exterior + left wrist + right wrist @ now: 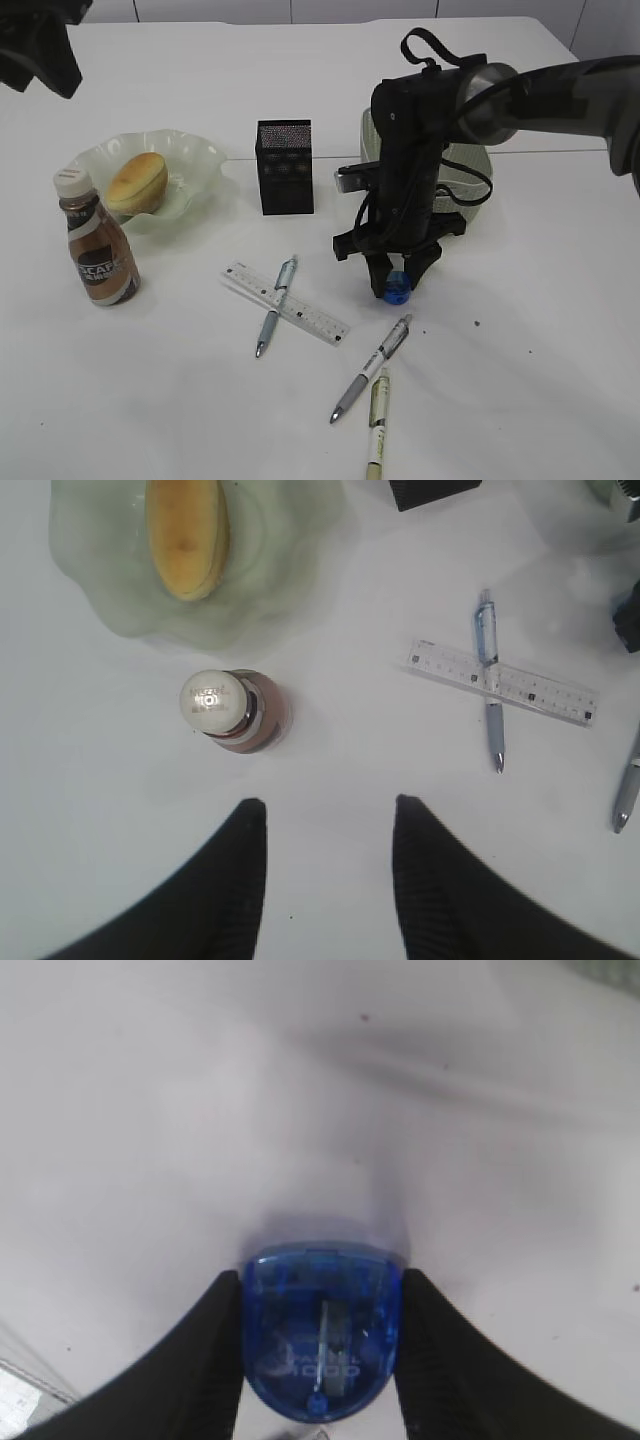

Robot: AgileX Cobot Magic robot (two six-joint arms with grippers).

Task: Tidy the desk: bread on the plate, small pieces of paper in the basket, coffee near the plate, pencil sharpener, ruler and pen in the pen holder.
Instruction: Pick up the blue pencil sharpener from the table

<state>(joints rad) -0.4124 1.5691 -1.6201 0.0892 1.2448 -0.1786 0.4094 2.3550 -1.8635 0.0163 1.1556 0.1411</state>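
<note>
surface [540,330]: white, carries all items
plate [195,160]: far left, bread [138,181] on it
coffee [97,250]: upright, near plate
R tool [399,277]: clenched on blue sharpener [397,289], at surface
L tool [328,825]: released, nothing between fingers, above coffee

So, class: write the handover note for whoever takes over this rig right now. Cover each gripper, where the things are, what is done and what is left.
Right gripper: fingers against both sides of the blue pencil sharpener, which is on the table; lift not confirmed.
Left gripper: open, empty, above the table near the coffee bottle.
Done: bread on the green plate; coffee bottle beside the plate.
Left: sharpener, ruler and three pens into the black pen holder. The blue pen lies across the ruler; the grey pen and the pale pen lie nearer the front. Basket is behind the right arm; no paper scraps visible.
</note>
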